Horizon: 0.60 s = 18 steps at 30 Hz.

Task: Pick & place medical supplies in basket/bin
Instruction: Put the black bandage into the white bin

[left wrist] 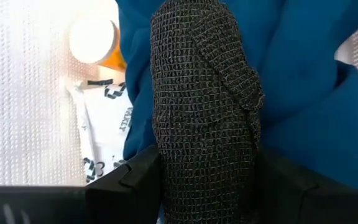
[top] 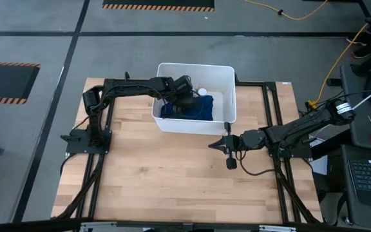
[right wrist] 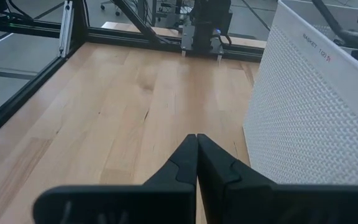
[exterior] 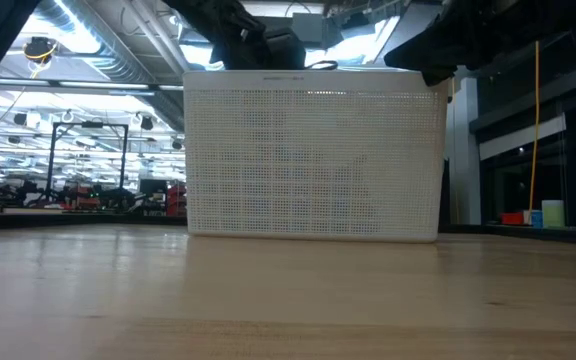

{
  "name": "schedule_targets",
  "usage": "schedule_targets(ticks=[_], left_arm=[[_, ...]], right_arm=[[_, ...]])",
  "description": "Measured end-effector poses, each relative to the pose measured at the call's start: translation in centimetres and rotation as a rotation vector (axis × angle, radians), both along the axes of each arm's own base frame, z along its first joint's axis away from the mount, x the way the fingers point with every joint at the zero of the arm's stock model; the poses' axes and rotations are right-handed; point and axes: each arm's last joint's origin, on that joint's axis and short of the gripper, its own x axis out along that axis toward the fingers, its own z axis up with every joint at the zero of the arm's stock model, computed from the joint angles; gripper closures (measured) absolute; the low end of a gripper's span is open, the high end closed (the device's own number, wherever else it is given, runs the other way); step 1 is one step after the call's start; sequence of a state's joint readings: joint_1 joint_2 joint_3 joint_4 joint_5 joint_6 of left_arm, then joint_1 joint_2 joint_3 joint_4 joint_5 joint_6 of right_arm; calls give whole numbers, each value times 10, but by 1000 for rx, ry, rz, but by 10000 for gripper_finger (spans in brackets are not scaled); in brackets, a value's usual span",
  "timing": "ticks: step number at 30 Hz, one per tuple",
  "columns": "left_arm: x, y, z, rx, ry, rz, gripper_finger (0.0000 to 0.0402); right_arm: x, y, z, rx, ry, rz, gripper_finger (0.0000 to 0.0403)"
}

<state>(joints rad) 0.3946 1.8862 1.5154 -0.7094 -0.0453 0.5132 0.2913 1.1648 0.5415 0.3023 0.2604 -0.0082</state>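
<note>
My left gripper (top: 184,98) reaches into the white bin (top: 195,66) from the table's left and is shut on the black oblong (left wrist: 204,93), a roll with a woven mesh surface. Behind the roll, inside the bin, lie the dark blue cloth (left wrist: 309,81), the white packet printed with dark rings (left wrist: 104,130) and the white round cap (left wrist: 92,37), which sits on an orange vial. From above, the blue cloth (top: 195,111) covers only the near part of the bin floor, with the cap (top: 202,91) beside it. My right gripper (top: 219,144) is shut and sits over the table by the bin's near right corner. My left gripper pinches the black oblong between its two fingers (left wrist: 132,183), one on each side of the end nearest the wrist (left wrist: 204,171). The roll points away from the fingers, out over the blue cloth. Whether its far end touches the cloth cannot be told.
The bin's perforated wall (exterior: 313,155) stands upright on the far middle of the wooden table and also shows close beside my right gripper (right wrist: 303,93). Bare wood (top: 172,174) stretches across the near half. Black frame rails (top: 275,116) run along both sides.
</note>
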Motion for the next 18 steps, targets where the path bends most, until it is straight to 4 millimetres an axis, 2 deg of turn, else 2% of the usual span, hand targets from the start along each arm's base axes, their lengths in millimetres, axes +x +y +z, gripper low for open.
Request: schedule_targets(ticks=[10, 18], left_arm=[[0, -1, 1, 3, -4, -10, 204], [3, -8, 1, 41, 11, -9, 163]], right_arm=[[0, 0, 0, 0, 0, 0, 395], [0, 0, 0, 0, 0, 0, 395]])
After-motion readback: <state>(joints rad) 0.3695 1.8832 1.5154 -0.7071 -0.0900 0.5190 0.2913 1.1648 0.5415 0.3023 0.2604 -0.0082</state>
